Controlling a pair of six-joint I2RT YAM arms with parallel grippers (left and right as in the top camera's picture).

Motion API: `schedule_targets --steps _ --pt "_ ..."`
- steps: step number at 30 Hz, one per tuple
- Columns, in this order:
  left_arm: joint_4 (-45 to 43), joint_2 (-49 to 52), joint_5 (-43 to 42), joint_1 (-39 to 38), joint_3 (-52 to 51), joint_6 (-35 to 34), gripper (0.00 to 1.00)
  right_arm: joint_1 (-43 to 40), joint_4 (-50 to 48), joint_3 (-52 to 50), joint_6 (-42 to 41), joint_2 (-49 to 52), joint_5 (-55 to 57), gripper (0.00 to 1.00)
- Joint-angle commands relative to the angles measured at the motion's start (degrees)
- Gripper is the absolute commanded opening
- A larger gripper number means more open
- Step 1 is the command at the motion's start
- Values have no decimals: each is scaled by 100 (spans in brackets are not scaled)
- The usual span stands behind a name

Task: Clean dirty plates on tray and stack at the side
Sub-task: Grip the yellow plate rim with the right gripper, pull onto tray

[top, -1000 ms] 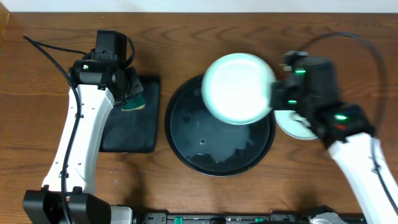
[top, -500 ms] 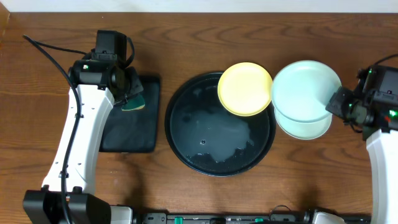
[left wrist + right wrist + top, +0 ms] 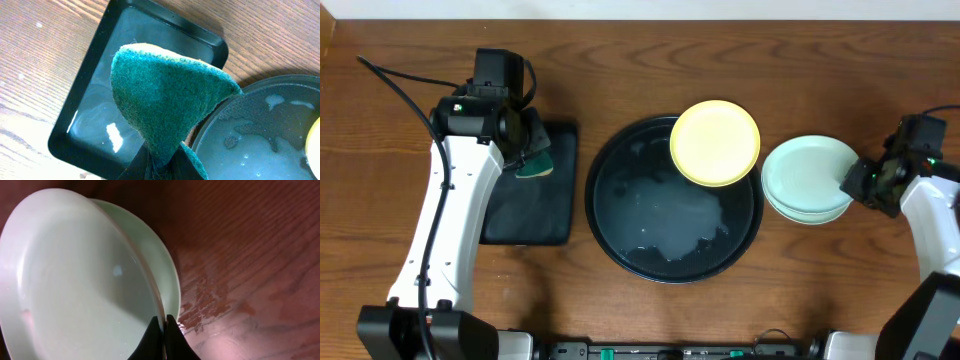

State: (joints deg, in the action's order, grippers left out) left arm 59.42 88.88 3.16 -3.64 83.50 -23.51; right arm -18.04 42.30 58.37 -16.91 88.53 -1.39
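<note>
The round black tray (image 3: 620, 230) sits mid-table, wet inside. A pale yellow plate (image 3: 715, 142) lies on its upper right rim. Two mint plates (image 3: 805, 178) are stacked on the table right of the tray. My right gripper (image 3: 855, 183) is shut on the rim of the top mint plate (image 3: 75, 280), which rests in the lower mint plate (image 3: 162, 265). My left gripper (image 3: 530, 150) is shut on a green sponge (image 3: 165, 100) and holds it over the rectangular tray.
A small rectangular black tray (image 3: 525, 215) lies left of the round tray; it also shows wet in the left wrist view (image 3: 95, 120). Wet patches mark the wood (image 3: 210, 300) beside the stacked plates.
My right gripper carried the mint plate from above the round tray to the right and lowered it onto the other mint plate. The yellow plate came into view. The left arm stayed still.
</note>
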Motion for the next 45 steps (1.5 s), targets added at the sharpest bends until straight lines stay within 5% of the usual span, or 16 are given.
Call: schedule_targets --steps 1,3,4,5,9,20,30,45 --pt "11 61 33 9 -2 94 8 -31 -42 -11 87 103 116 1" --pt "9 61 33 9 -2 94 8 -31 -55 -11 87 105 116 3" --pt "9 61 33 9 -2 96 7 -31 -59 -11 87 105 116 10" --pt "9 61 33 9 -2 94 7 -31 -94 -11 87 105 103 30" --pt "-11 61 33 9 -2 94 8 -15 -337 175 455 105 -717 54" --pt "-11 61 33 9 -2 94 7 1484 -247 1729 1355 339 -1668 65" --pt "-11 61 33 9 -2 94 8 2299 -378 2723 1921 2203 -1646 53" --pt "-9 61 33 9 -2 94 7 2299 -455 2695 2063 2946 -1648 27"
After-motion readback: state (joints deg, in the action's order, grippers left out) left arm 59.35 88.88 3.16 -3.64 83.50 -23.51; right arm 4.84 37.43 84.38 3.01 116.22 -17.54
